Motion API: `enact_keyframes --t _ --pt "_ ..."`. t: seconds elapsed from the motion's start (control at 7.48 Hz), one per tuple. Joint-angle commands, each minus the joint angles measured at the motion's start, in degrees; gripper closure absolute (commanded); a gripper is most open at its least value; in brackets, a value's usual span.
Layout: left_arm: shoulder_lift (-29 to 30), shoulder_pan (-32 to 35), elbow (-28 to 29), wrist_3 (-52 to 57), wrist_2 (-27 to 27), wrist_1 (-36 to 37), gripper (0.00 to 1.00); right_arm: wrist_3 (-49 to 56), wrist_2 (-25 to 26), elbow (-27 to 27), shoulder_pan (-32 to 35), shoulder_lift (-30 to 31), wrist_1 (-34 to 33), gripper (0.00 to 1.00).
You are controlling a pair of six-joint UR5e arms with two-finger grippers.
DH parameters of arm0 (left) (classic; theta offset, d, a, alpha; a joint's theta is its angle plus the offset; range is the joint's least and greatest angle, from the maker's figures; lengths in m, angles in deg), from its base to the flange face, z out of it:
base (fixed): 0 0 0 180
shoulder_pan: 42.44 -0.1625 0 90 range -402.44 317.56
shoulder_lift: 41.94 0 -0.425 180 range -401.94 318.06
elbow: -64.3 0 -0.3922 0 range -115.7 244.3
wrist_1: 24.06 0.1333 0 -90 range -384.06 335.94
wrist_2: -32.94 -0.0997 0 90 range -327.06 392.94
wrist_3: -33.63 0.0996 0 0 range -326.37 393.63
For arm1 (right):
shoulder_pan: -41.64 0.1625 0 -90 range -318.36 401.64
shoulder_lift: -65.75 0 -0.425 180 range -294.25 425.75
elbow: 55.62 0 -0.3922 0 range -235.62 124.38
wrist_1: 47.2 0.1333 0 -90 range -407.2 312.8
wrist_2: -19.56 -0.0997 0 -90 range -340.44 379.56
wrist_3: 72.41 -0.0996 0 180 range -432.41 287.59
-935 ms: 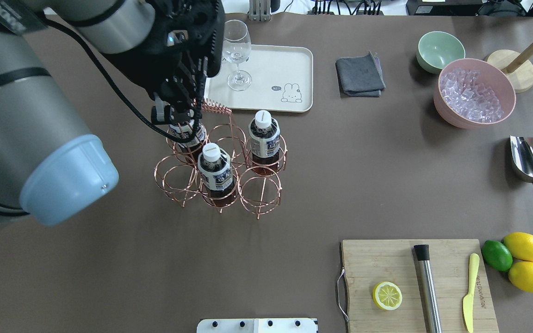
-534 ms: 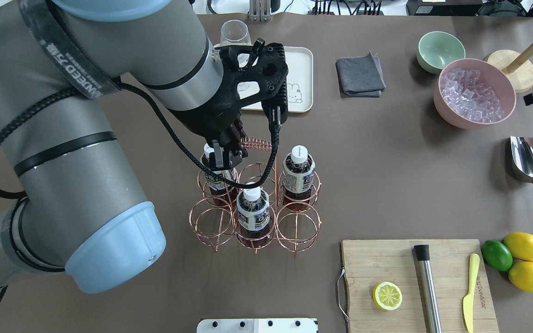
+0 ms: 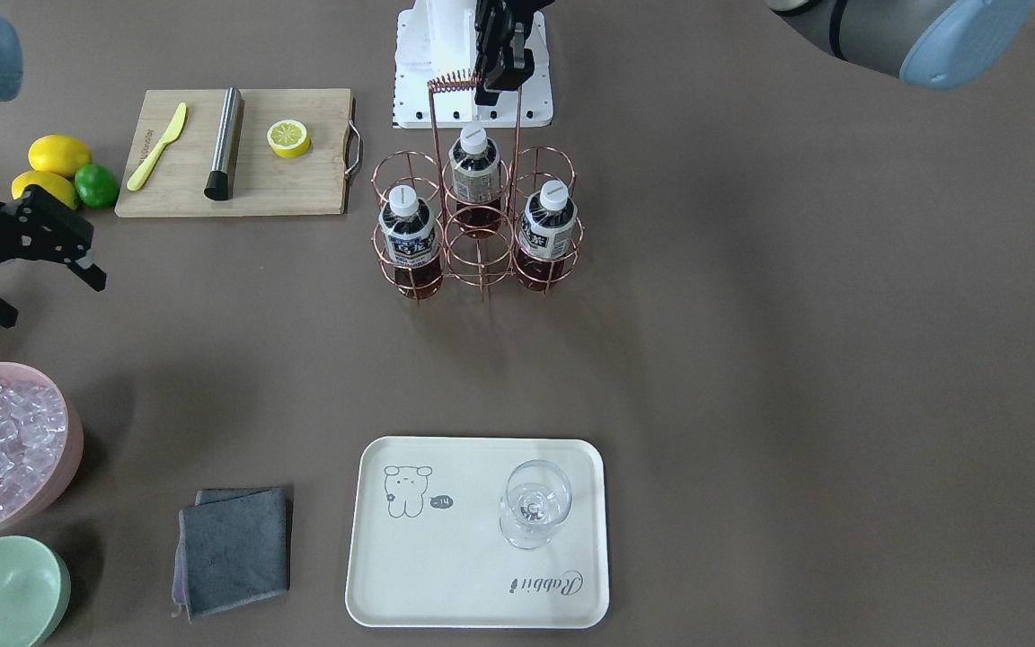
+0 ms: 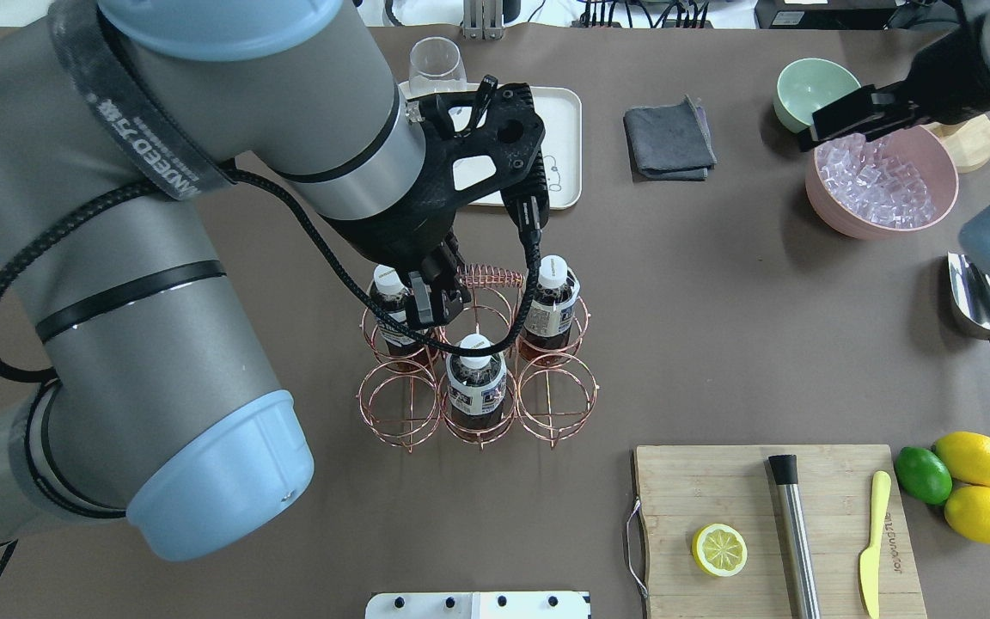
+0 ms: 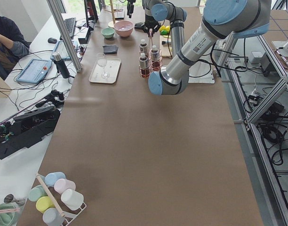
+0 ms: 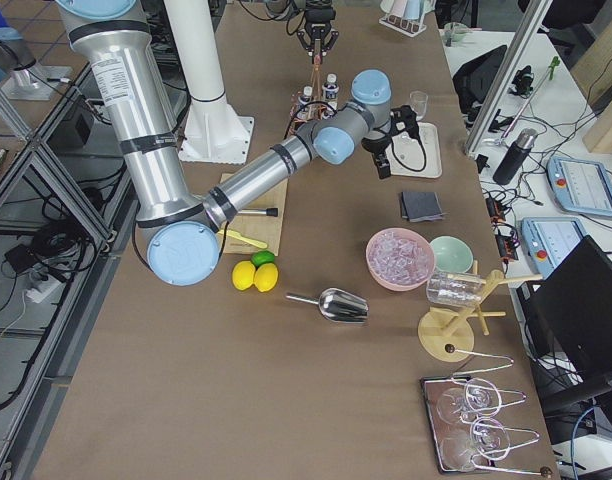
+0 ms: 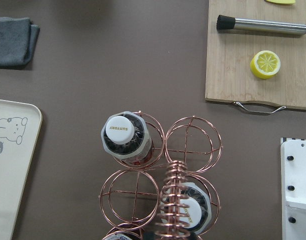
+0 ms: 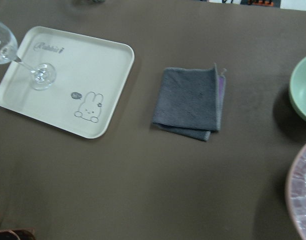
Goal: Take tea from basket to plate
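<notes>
The copper wire basket (image 4: pixel 478 391) stands mid-table and also shows in the front view (image 3: pixel 480 225). It holds three tea bottles (image 4: pixel 551 297) (image 4: pixel 475 378) (image 4: pixel 388 301) with white caps. My left gripper (image 4: pixel 430 301) (image 3: pixel 495 76) is shut on the coiled-wire handle (image 4: pixel 491 277) (image 3: pixel 447 83). I cannot tell whether the basket rests on the table. The left wrist view looks down the handle (image 7: pixel 175 200) at a bottle cap (image 7: pixel 120 131). The cream plate (image 4: pixel 559 112) (image 3: pixel 473 575) (image 8: pixel 93 60) lies beyond, apart from the basket. My right gripper (image 4: pixel 815 127) (image 3: pixel 50 296) is open and empty above the bowls.
A wine glass (image 3: pixel 533 512) stands on the plate. A grey cloth (image 4: pixel 667 137), a green bowl (image 4: pixel 809 86), a pink bowl of ice (image 4: pixel 882 176) and a metal scoop (image 4: pixel 985 301) are at the right. A cutting board (image 4: pixel 718 490) with a lemon half, lemons and a lime is near the robot.
My left arm has carried the basket by its handle to the right and toward the robot, away from the plate. My right arm has swung in over the bowls.
</notes>
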Motion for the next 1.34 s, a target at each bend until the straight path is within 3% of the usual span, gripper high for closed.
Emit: enact_keyframes --t 0.0,0.13,0.4,0.53,0.8,1.07,1.2 --pt "-0.47 -0.31 1.08 -0.41 -0.18 -1.33 1.0 -15.68 13.23 7.83 -11.18 -3.47 2.71 0.0" --pt "-0.64 -1.1 1.17 -0.5 -1.22 -1.69 1.0 -19.23 18.25 11.27 -14.79 -2.96 2.63 0.0" --pt "-0.73 -1.72 1.26 -0.5 -1.5 -1.69 1.0 -23.72 23.55 15.76 -19.28 -1.73 2.54 0.0" --pt "-1.08 -1.81 1.17 -0.5 -1.5 -1.87 1.0 -24.1 29.67 17.78 -23.83 0.63 2.54 0.0" --pt "-1.35 -1.81 1.26 -0.5 -1.5 -2.4 1.0 -25.59 43.99 18.24 -34.03 1.27 2.37 0.01" --pt "-1.96 -1.81 1.17 -0.5 -1.5 -2.92 1.0 -25.51 53.41 18.24 -40.29 1.61 2.19 0.02" --pt "-1.96 -1.72 1.17 -0.5 -1.5 -2.92 1.0 -25.51 57.46 18.24 -42.4 1.7 2.19 0.09"
